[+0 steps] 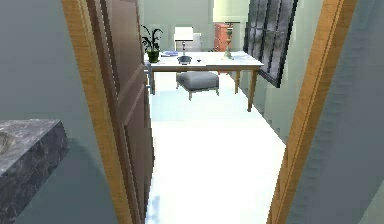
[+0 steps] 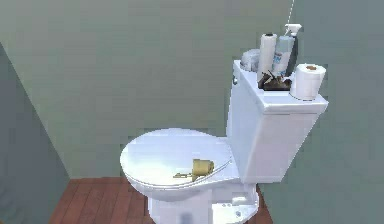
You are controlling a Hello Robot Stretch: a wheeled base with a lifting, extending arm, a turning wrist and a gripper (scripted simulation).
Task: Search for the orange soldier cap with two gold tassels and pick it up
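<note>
two white rolls (image 2: 313, 80) on toilet tank (image 2: 270, 130); desk (image 1: 215, 62) beyond doorway (image 1: 215, 130); tool state: cannot tell.

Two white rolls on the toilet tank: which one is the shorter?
The short roll, at the arm side view's right end of the tank lid; the taller roll stands farther back beside a bottle.

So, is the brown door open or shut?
Open: the door stands turned aside at the frame, and the desk in the room beyond shows past it.

Toilet tank (image 2: 270, 125) carries 2 white rolls (image 2: 311, 80) and 1 bottle (image 2: 289, 45).
</note>
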